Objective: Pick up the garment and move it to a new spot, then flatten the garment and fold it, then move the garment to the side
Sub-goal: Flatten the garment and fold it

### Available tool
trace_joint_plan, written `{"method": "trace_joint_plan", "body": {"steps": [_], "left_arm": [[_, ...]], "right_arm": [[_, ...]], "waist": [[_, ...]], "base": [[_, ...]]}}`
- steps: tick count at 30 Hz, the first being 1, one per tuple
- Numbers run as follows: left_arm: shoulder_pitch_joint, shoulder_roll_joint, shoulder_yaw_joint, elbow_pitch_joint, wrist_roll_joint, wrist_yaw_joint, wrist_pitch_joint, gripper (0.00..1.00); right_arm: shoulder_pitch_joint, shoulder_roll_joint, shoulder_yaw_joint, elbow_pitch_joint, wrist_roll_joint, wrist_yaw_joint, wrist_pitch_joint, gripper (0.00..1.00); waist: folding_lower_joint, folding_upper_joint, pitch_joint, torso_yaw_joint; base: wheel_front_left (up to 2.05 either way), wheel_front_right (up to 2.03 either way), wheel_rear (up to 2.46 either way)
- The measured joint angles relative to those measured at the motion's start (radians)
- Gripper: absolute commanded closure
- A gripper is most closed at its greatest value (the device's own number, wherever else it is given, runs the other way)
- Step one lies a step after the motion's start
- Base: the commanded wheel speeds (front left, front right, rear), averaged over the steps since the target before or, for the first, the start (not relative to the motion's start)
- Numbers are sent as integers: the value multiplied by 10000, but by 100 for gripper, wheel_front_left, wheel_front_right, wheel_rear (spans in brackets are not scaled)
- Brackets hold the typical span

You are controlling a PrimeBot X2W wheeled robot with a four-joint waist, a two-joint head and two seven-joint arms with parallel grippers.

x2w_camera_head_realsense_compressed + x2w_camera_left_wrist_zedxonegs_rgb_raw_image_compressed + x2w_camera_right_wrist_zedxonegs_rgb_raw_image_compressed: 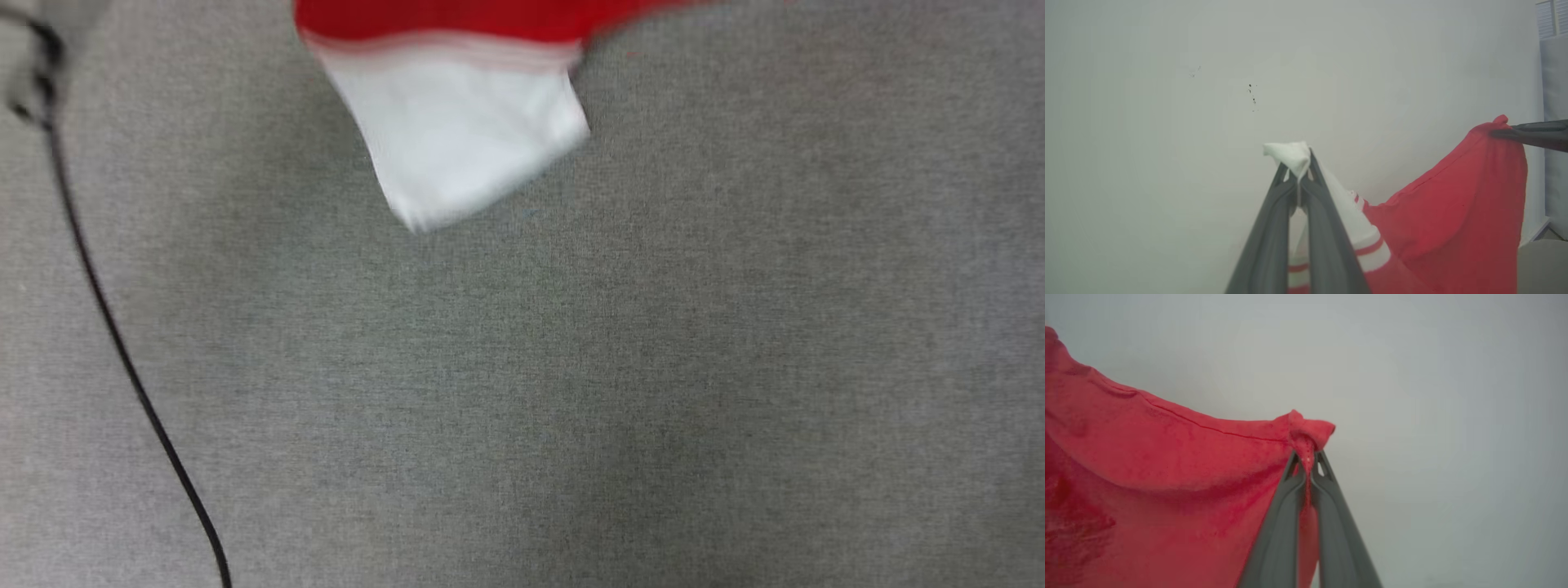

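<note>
The garment point(1453, 216) is a red shirt with a white, red-striped sleeve, and it hangs in the air between my two grippers. My left gripper point(1299, 173) is shut on the white sleeve end, which pokes out above its fingertips. My right gripper point(1308, 465) is shut on a bunched red edge of the garment point(1167, 465). Its dark fingers point(1535, 132) reach in from the right edge of the left wrist view, pinching the red corner. In the head view the garment's white sleeve point(457, 122) and a red strip hang down from the top, over the grey table point(571, 367).
A black cable point(106, 318) runs across the left part of the grey table. A pale plain wall point(1208, 102) stands behind the garment in both wrist views. A window blind point(1551, 18) shows at the far right.
</note>
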Motion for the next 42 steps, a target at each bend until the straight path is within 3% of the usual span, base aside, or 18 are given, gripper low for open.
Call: {"method": "trace_joint_plan", "body": {"steps": [10,18,27,36,42], "left_arm": [[-3399,-481,-46,2332,387,-888,-171,100],[-3644,-560,-257,3714,303,-1152,-535,100],[-1392,-681,-832,4675,-186,-1340,-1266,100],[1966,-495,-1415,4497,-660,-1409,-2224,100],[4916,-293,-1808,3313,-784,-798,-2598,100]], "right_arm": [[-2662,489,384,1388,-989,0,-635,100],[-3050,748,1216,2558,-930,0,-1312,100],[-1642,855,2675,3375,-42,0,-2259,100],[734,917,3858,3657,903,0,-3093,100],[2686,305,4615,3080,1526,0,-3231,100]], "waist": [[0,0,728,43],[-1,0,1038,92],[-1,0,1061,68],[-1,0,424,-50],[-1,0,-322,-11]], "base": [[0,0,0],[0,0,0],[0,0,0],[0,0,0],[0,0,0]]}}
